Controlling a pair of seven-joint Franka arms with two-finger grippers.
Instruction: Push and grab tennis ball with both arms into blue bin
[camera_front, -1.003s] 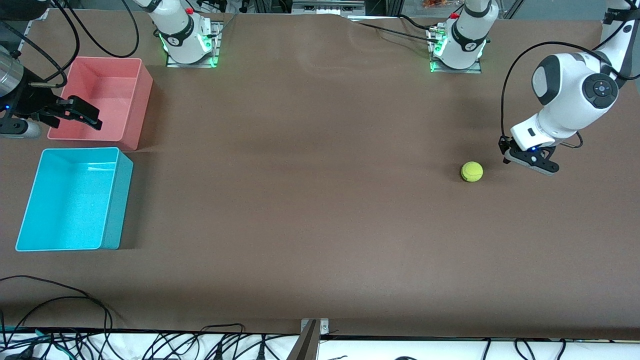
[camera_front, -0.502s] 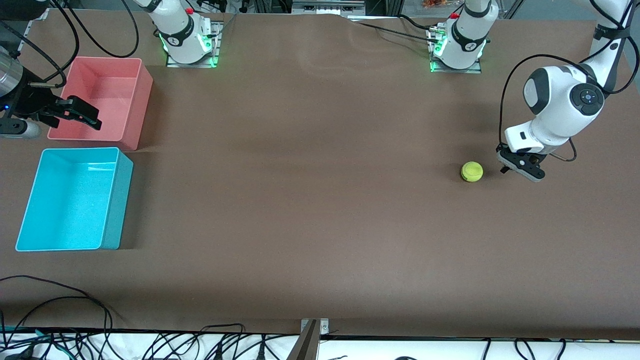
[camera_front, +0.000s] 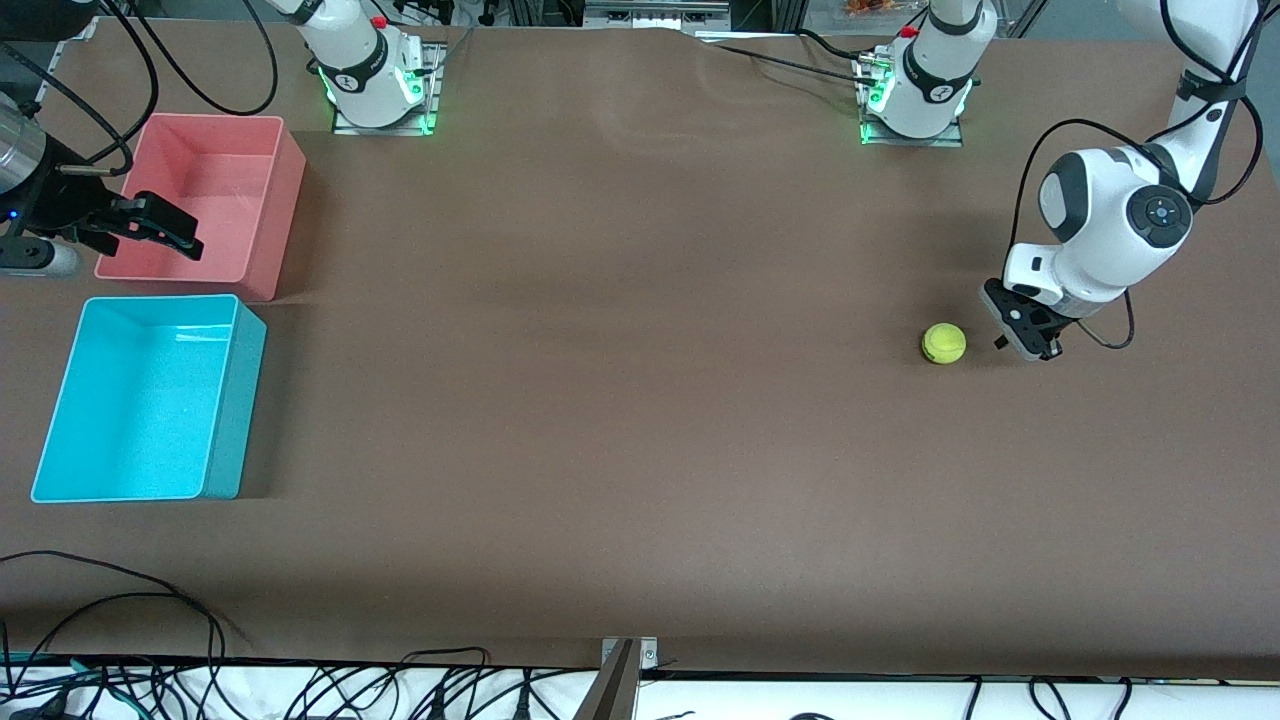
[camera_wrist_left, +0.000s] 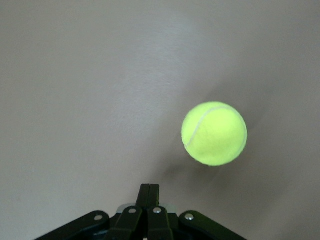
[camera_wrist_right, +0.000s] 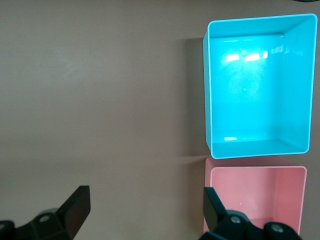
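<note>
The broad brown worktop (camera_front: 640, 420) fills the front view; its edge nearest the front camera is fringed with black cables. The two white jointed arms rise from bases along its farthest edge, and both are cut off by the frame partway up. The bright cyan-blue rectangular plastic bin (camera_front: 150, 398) sits at the right arm's end of the worktop, with a pink plastic tub (camera_front: 215, 200) of similar size just beside it, farther from the front camera; both look empty, and the right wrist view cuts off the pink tub's lower part. The right end effector (camera_front: 165, 228) hangs over the pink tub's rim with its black fingers spread wide and nothing between them. The left end effector (camera_front: 1025, 330) is low over the worktop just beside the small fuzzy yellow-green tennis ball (camera_front: 943, 343), toward the left arm's end, fingers pressed together and empty. Whether it touches the ball is hard to make out; the left wrist view shows a gap between fingertips (camera_wrist_left: 148, 192) and ball (camera_wrist_left: 214, 133).
</note>
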